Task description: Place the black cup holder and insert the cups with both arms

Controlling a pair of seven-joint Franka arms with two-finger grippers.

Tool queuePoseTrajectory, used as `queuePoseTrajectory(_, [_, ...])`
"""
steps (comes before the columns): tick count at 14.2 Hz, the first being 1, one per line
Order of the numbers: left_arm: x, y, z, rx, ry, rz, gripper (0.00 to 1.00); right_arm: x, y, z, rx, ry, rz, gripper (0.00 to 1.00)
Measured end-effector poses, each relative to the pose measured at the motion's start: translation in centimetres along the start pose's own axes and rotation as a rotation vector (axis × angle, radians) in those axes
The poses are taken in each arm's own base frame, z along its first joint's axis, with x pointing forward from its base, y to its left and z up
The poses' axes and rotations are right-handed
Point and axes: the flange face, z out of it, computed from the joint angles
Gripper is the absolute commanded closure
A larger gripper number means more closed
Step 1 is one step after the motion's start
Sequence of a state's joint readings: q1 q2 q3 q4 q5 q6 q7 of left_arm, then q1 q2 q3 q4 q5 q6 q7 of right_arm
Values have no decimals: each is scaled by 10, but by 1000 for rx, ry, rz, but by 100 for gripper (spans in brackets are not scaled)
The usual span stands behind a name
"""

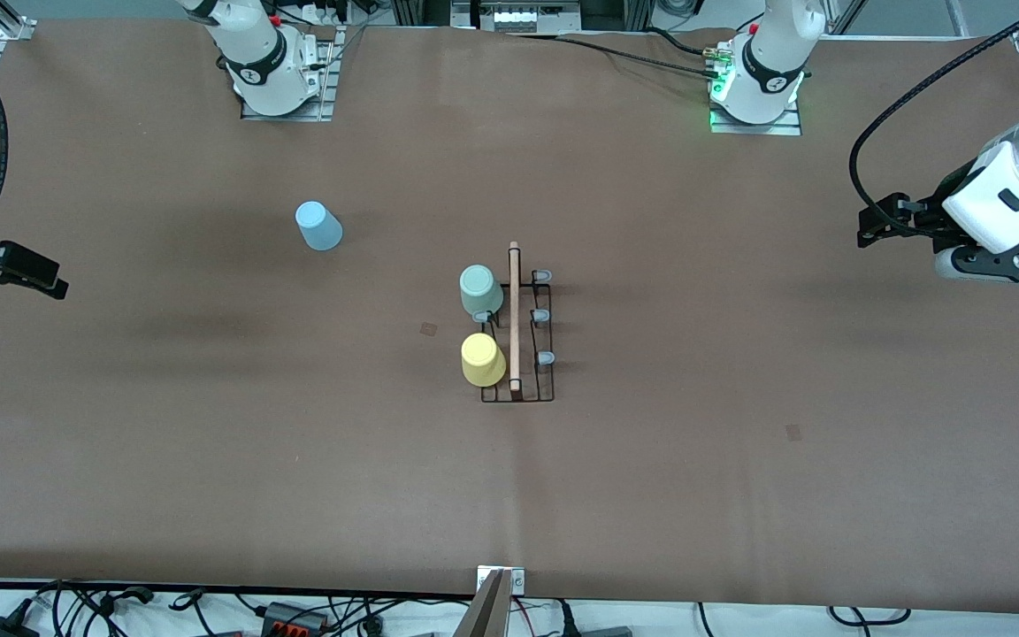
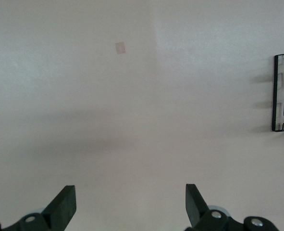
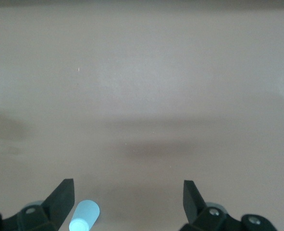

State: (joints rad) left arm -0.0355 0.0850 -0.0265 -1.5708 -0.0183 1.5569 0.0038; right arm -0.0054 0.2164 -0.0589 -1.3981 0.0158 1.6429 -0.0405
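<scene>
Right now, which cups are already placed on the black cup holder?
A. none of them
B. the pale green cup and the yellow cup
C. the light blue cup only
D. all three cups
B: the pale green cup and the yellow cup sit upside down on the black cup holder, while the light blue cup stands alone on the table, toward the right arm's end.

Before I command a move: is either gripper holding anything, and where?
Nothing is held. The left gripper and right gripper are both open and empty over bare table.

Front camera looks down from high; both wrist cameras face the table (image 1: 209,442).
</scene>
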Motion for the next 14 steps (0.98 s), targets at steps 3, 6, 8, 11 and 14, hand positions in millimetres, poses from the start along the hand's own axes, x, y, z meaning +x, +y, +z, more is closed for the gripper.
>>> queuePoseTrajectory(3, [0,0,0,0,-1,0,0,-22,1,12,5,-18,3,0])
queuePoseTrajectory(6, [0,-1,1,0,-2,-1,0,-53,3,20,10,-14,6,0])
queuePoseTrajectory(8, [0,-1,1,0,-3,-2,0,-67,4,12,13,-7,8,0])
queuePoseTrajectory(11, [0,-2,1,0,-3,-3,0,-75,4,4,14,-3,9,0])
queuePoseTrajectory(14, [0,-2,1,0,-3,-3,0,-75,5,4,14,-5,8,0])
